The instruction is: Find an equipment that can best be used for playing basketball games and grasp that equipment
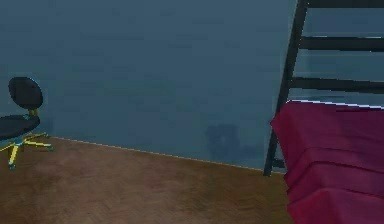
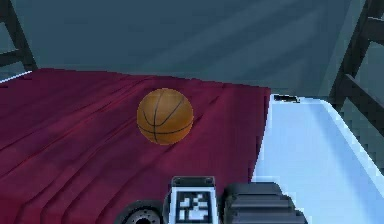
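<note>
An orange basketball (image 2: 165, 116) lies on the dark red bedspread (image 2: 70, 135) near the middle of the arm side view, with a bare white strip of bed (image 2: 320, 165) to its right. At that frame's bottom edge sit a white marker square (image 2: 195, 205) and, right of it, the dark body of the pincer (image 2: 142, 214). Its far end is cut off, so I cannot tell its state or whether it holds anything. In the forward view, a black office chair (image 1: 20, 115) stands at left on the brown floor (image 1: 150, 190), and the bed's dark frame (image 1: 330, 45) is at upper right.
</note>
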Motion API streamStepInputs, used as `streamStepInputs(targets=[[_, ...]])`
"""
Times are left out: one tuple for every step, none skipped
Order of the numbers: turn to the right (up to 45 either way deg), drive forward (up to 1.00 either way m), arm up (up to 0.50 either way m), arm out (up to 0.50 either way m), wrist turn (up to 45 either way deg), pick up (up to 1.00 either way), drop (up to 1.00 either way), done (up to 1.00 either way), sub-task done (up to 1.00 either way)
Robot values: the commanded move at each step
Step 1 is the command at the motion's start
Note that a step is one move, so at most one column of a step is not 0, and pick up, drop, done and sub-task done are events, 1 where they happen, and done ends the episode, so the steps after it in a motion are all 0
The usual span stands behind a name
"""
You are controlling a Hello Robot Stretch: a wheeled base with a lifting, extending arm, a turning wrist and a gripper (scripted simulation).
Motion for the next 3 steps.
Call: streamStepInputs(targets=[[0.0, 0.00, 0.00, 0.34, 0.0, 0.00, 0.00, 0.00, 0.00], [0.0, 0.00, 0.00, 0.00, 45.0, 0.00, 0.00, 0.00, 0.00], [0.0, 0.00, 0.00, 0.00, 45.0, 0.00, 0.00, 0.00, 0.00]])
